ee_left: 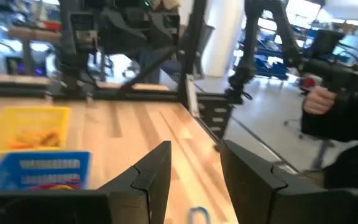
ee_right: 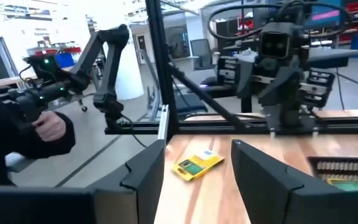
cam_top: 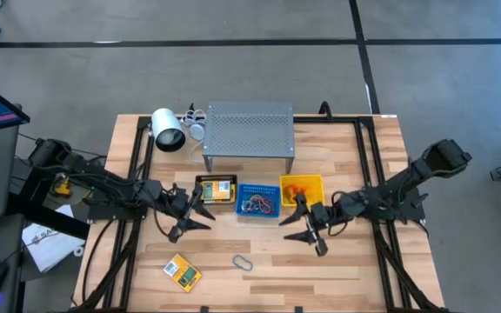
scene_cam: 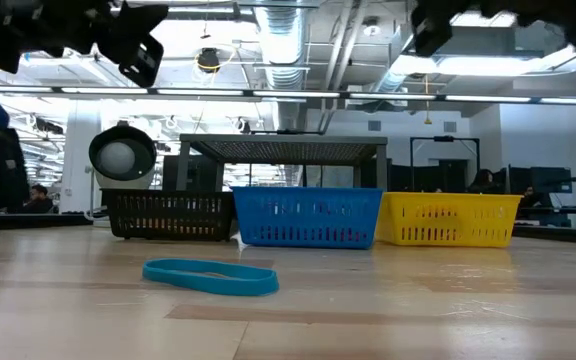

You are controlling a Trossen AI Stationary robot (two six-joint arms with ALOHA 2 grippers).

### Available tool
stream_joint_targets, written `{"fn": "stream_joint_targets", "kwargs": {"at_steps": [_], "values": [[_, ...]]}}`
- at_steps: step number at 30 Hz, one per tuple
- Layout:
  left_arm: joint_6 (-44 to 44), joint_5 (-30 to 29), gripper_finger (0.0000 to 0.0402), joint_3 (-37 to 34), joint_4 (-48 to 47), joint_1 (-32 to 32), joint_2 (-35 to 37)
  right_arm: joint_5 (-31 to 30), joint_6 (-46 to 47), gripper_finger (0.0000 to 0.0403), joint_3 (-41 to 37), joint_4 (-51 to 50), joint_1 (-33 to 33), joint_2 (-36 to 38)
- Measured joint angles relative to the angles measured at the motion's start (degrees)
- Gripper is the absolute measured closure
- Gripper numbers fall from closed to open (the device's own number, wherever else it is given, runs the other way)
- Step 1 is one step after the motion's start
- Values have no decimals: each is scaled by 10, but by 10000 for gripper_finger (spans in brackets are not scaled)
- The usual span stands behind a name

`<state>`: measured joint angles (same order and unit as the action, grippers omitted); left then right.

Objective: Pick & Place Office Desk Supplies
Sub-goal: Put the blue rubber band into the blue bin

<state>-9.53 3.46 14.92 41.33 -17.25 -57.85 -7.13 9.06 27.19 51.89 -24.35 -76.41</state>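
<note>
Both arms are black, built of jointed blocky links with bundles of dark cable running along them. The left tool ends in two slim, pointed black fingers with flat angular faces. The right tool has the same dark wedge-shaped fingers. A yellow tag or sticker shows near the left arm's base, beside its looped black cables.
</note>
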Motion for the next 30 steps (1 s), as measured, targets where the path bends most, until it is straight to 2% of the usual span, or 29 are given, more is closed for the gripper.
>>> {"fn": "stream_joint_targets", "kwargs": {"at_steps": [6, 11, 19, 30], "values": [[-11, 11, 266, 31, 0, -47, -59, -101, 0, 224, 1, 41, -54, -45], [-9, 10, 266, 63, -2, -78, -134, -134, 0, 225, 1, 119, -76, -95], [-13, 9, 266, 130, 3, -86, -245, -139, 2, 225, 11, 245, -79, -184], [6, 23, 266, 181, -4, -86, -337, -138, 1, 226, 67, 248, -83, -253]]}}
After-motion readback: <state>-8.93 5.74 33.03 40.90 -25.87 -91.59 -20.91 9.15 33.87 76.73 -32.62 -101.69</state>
